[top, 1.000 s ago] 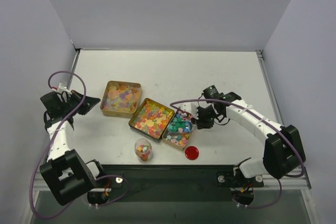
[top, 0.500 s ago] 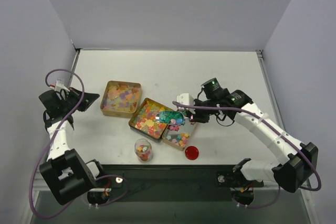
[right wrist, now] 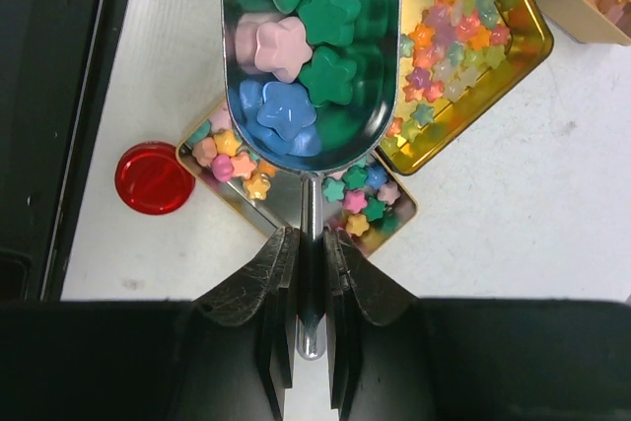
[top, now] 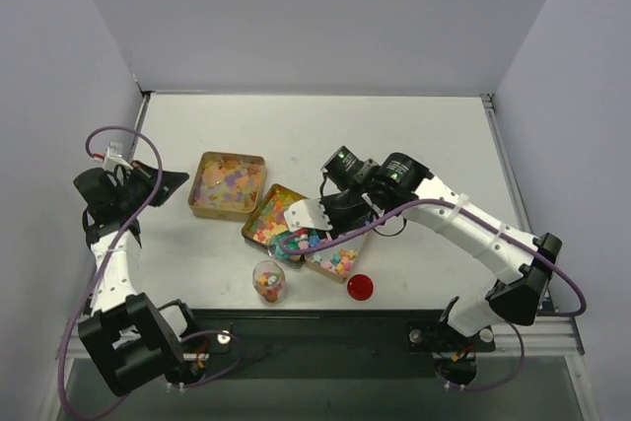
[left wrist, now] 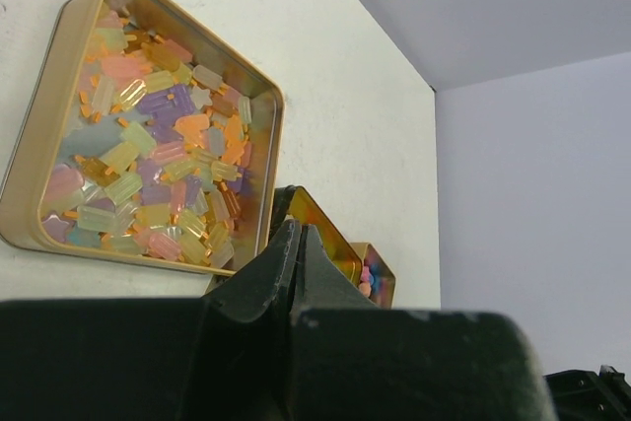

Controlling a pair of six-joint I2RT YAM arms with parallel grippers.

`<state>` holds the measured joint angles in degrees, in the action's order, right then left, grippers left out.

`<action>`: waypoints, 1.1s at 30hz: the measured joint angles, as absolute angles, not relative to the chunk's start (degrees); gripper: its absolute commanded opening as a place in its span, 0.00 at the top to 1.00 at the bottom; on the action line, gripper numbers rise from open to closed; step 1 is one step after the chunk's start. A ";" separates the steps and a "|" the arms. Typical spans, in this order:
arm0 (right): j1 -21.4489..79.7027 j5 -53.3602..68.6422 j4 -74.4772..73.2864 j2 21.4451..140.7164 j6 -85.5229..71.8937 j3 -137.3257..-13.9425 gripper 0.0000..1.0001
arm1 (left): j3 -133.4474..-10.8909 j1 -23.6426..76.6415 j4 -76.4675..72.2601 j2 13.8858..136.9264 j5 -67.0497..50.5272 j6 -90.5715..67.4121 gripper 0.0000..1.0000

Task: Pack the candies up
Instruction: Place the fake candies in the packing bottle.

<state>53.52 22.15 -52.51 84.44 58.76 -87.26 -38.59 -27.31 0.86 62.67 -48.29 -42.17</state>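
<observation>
Top view: the right gripper (top: 321, 218) is out over the middle of the frame, pinching a scoop (top: 298, 240) above the gold tins (top: 264, 206). Candies (top: 229, 182) lie in all three tins, and there's a small layer in the jar (top: 268, 281) at lower centre. The red lid (top: 360, 287) sits to the jar's right, apart from it. The left gripper (top: 168, 184) hangs at the left edge, away from the action.

Left wrist: its fingers (left wrist: 296, 263) are pressed together on nothing. The left tin (left wrist: 258, 184) of pastel sweets fills the upper left.

Right wrist: the jaws are clamped on the scoop's thin handle. The bowl is heaped with green, pink and blue stars at top centre, hanging over the small tin (right wrist: 202, 160).

Here's the danger. That bowl looks wider than the jar's mouth, so I'd expect a fast tip to scatter stars onto the table (right wrist: 493, 214). The handle is a thin rod and could twist in the pinch, dumping the load early. A low approach could also clip the jar and topple it.
</observation>
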 measured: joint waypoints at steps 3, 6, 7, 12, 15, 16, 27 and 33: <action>55.81 20.29 -55.02 86.39 60.27 -89.54 1.00 | -38.28 -27.29 0.14 61.12 -48.31 -42.09 0.97; 58.65 18.87 -56.90 88.36 61.21 -91.72 1.00 | -38.06 -27.29 -0.25 60.42 -48.31 -41.87 0.97; 59.35 18.41 -57.65 89.08 61.43 -92.58 1.00 | -38.00 -27.29 -0.32 60.29 -48.31 -41.85 0.97; 62.22 15.38 -59.31 91.70 62.06 -95.22 1.00 | -37.30 -27.29 -1.15 59.09 -48.29 -42.50 0.97; 63.24 12.93 -60.34 92.95 62.50 -95.88 1.00 | -36.95 -27.29 -1.34 58.11 -48.29 -42.96 0.97; 63.59 11.94 -60.73 93.43 62.67 -96.14 1.00 | -36.91 -27.24 -1.50 57.74 -48.29 -43.03 0.97; 67.96 3.42 -61.93 96.55 63.29 -98.61 1.00 | -33.28 -27.16 -3.11 51.83 -48.29 -43.42 0.97; 69.80 -1.13 -63.24 97.84 64.71 -101.73 1.00 | -32.80 -27.16 -3.25 51.37 -48.27 -43.53 0.97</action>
<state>69.80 -1.13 -63.24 97.84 64.71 -101.73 -32.80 -27.16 -3.25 51.37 -48.27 -43.53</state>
